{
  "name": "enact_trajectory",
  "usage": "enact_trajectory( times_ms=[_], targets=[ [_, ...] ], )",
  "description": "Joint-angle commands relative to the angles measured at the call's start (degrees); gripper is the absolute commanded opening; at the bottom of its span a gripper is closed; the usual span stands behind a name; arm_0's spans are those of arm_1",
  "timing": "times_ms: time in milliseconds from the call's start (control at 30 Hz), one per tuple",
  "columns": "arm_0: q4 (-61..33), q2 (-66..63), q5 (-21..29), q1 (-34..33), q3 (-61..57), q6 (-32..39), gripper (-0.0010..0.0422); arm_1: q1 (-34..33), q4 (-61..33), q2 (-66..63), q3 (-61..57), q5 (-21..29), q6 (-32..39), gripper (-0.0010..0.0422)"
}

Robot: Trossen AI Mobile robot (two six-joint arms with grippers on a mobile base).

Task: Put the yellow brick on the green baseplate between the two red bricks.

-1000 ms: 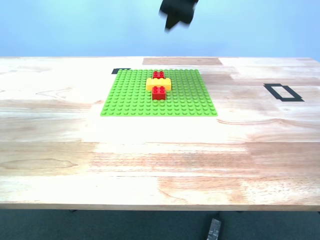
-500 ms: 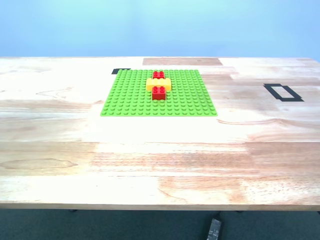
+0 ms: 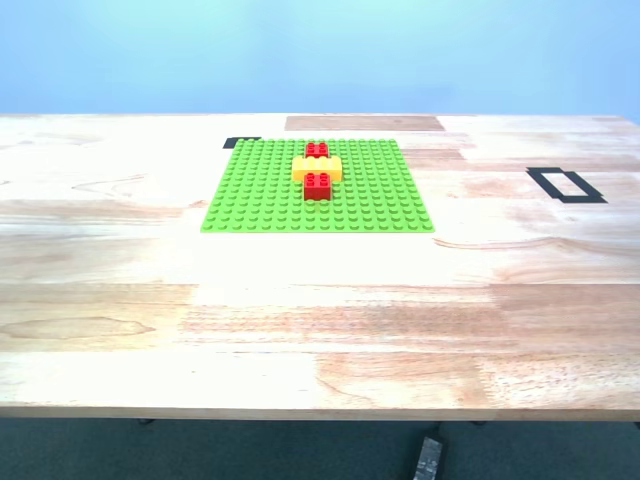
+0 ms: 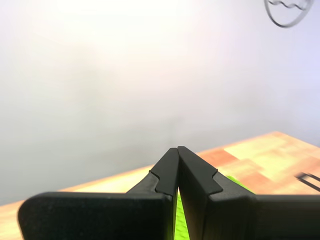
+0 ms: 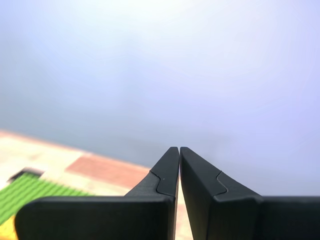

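Note:
The green baseplate [image 3: 318, 187] lies on the wooden table toward its far side. On it the yellow brick [image 3: 317, 168] sits crosswise between the two red bricks, one behind it [image 3: 317, 150] and one in front [image 3: 318, 186], all three touching in a line. Neither arm shows in the exterior view. My first gripper [image 4: 178, 150] is shut with nothing in it, raised above the table with a strip of the green baseplate [image 4: 176, 222] under it. My second gripper [image 5: 179, 150] is likewise shut and empty, with a corner of the green baseplate [image 5: 25, 192] below.
A black tape rectangle [image 3: 566, 185] marks the table at the exterior view's right. A small black tape mark [image 3: 240, 142] sits behind the baseplate, near a darker wood patch [image 3: 364, 123]. A dark object [image 3: 427, 458] lies on the floor below the table's front edge.
A dark arm that hung at the top of the exterior view a second ago has gone out of the picture. The bricks and baseplate have not moved.

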Motion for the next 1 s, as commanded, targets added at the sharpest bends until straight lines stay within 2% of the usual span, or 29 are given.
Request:
enact_trajectory(
  times_ms=[33,133,300,433,733,800,867,1000],
  targets=[
    [1.95,-3.76,-3.98,0.04,-4.35,-1.27,0.0000,-0.07,4.22,-3.72,-4.46,3.34,1.01,0.0004],
    [3.08,-7.02,-5.20,0.04,-7.93,-1.99,0.0000,-0.09,6.49,-6.34,-7.78,6.25,0.79,0.0004],
    [4.13,-11.02,-6.54,0.07,-12.07,-2.01,0.0000,-0.09,9.64,-8.94,-12.39,7.04,0.07,0.0000],
    [4.11,-13.33,-7.72,0.07,-14.03,-2.56,0.0000,-0.09,11.43,-10.62,-15.65,10.73,1.68,0.0000],
    [3.32,-14.93,-7.67,0.04,-14.78,-2.40,0.0000,-0.09,9.29,-15.34,-19.61,10.19,1.38,-0.0001],
    [3.41,-14.99,-7.67,0.04,-15.13,-2.56,0.0000,-0.09,8.87,-16.26,-19.63,8.74,0.96,-0.0001],
    [4.37,-15.30,-7.65,0.07,-16.31,-2.73,0.0000,-0.07,9.07,-17.18,-19.63,7.19,0.83,-0.0001],
    [7.15,-16.46,-7.67,0.07,-19.26,-4.55,0.0000,-0.09,8.70,-18.64,-19.63,7.21,0.55,-0.0001]
  ],
)
